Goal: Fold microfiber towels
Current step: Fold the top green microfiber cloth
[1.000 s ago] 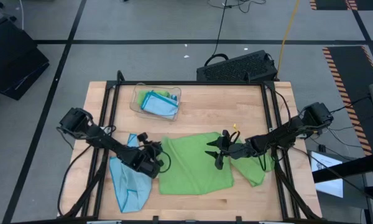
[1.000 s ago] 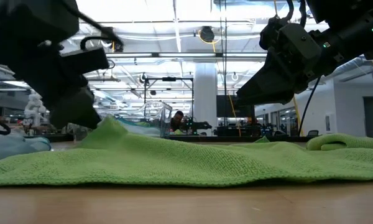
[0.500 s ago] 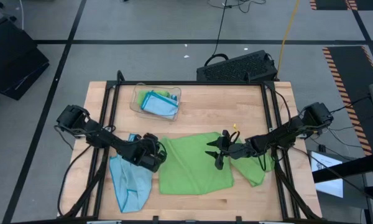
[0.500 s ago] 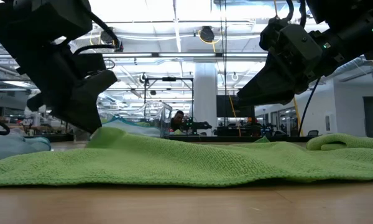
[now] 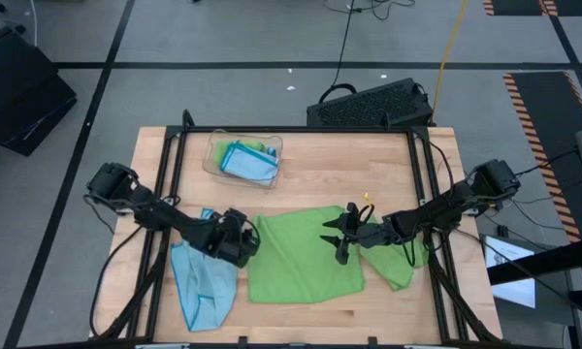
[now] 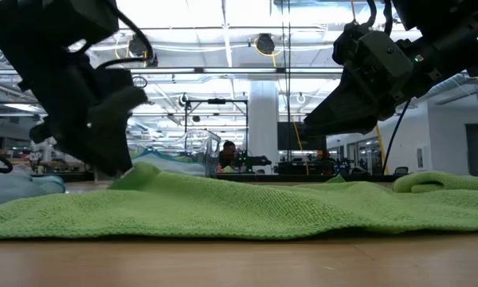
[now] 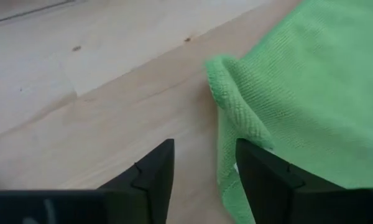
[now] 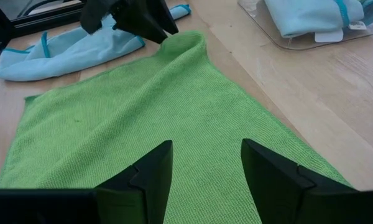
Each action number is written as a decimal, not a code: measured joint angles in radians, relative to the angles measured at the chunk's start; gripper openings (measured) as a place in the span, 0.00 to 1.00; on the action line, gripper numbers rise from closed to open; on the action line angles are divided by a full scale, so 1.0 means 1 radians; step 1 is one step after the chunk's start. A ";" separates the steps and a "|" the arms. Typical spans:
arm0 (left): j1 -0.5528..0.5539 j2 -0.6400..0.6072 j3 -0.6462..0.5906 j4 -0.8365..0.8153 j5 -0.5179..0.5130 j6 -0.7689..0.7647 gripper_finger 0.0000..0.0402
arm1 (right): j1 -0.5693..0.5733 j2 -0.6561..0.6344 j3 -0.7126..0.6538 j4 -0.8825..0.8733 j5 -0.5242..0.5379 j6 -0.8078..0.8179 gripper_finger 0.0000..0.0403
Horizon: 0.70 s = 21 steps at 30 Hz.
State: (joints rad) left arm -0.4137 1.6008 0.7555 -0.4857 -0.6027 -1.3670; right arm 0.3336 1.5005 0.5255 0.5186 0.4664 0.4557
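Left gripper [image 5: 244, 238], parted, empty, at green towel [image 5: 306, 255] corner (raised fold just ahead).

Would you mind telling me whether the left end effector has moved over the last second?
Yes. In the high view the left end effector has turned, staying at the green towel's edge.

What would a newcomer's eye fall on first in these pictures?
A large lime green microfiber towel lies spread on the wooden table, between the left gripper, open at its rumpled corner, and the right gripper, open above it. A light blue towel lies crumpled at the left.
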 joint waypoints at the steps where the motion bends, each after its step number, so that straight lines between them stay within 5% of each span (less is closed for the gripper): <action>1: 0.000 -0.012 0.000 0.003 -0.001 0.000 0.43 | 0.000 0.000 0.000 0.000 0.000 0.000 0.46; 21: -0.003 -0.055 0.000 0.096 -0.026 0.017 0.27 | 0.000 0.000 0.000 0.000 0.000 -0.004 0.46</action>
State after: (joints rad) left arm -0.4164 1.5455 0.7555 -0.3901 -0.6289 -1.3495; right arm 0.3336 1.5005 0.5255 0.5186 0.4664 0.4519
